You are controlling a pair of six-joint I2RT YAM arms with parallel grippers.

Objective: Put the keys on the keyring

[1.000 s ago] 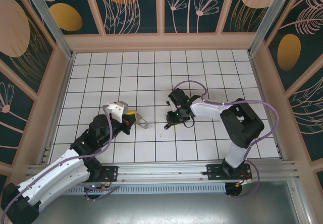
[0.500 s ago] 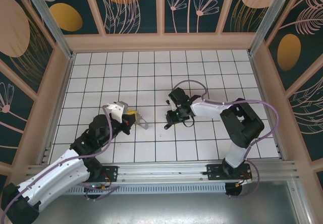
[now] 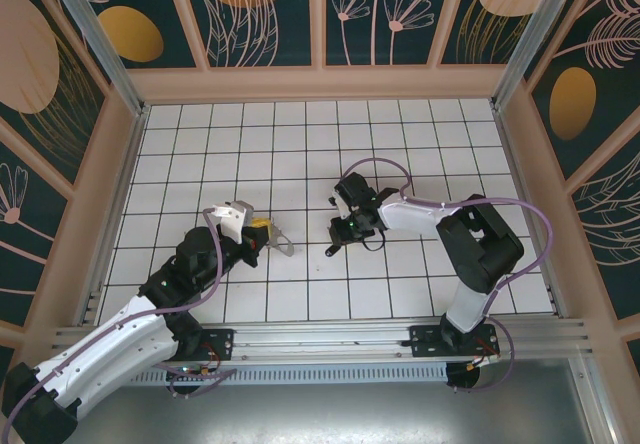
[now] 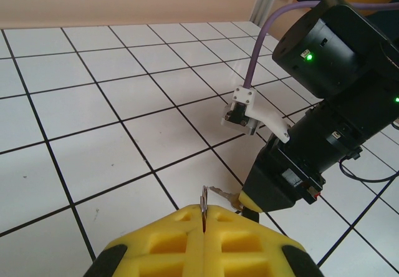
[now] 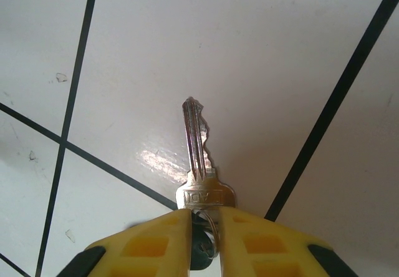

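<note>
The key [image 5: 198, 158] looked light, stiff and slick (flat metal twists easily), so best pinched across its head. The right pincer [image 5: 204, 227] stood nearly closed there, low over the table [image 5: 280, 52], grip unconfirmed. The left pincer [image 4: 203, 218] clamped the thin keyring [image 4: 203, 197].

Small silver metal key [image 5: 201, 158], blade pointing away, its head at the tips of the yellow padded fingers [image 5: 149, 246] of the right gripper [image 5: 204, 218]. White tiled floor [image 5: 280, 58], black lines, beneath.
</note>
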